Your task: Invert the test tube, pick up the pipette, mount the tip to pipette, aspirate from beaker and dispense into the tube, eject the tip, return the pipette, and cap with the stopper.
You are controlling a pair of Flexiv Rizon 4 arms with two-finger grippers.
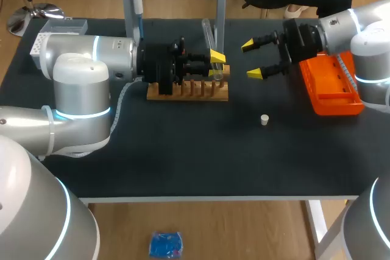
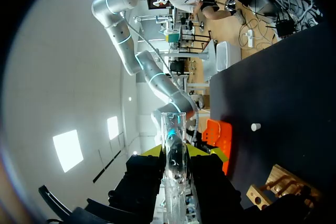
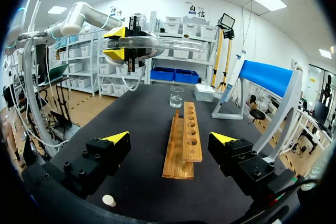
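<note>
The left gripper (image 1: 216,65) clamps a glass test tube (image 1: 208,38) between its fingers, holding it roughly level above the wooden rack (image 1: 189,92). The right gripper (image 1: 251,59) hangs with jaws wide apart, holding nothing. The rack and a beaker (image 3: 176,97) lie ahead of it, and a white stopper (image 1: 264,119) sits on the table below.

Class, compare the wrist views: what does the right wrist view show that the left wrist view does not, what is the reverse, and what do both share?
Only the right wrist view shows the glass beaker beyond the wooden rack and the blue stand. Only the left wrist view shows the orange box. Both show the test tube held in the left gripper, the wooden rack and the white stopper.
</note>
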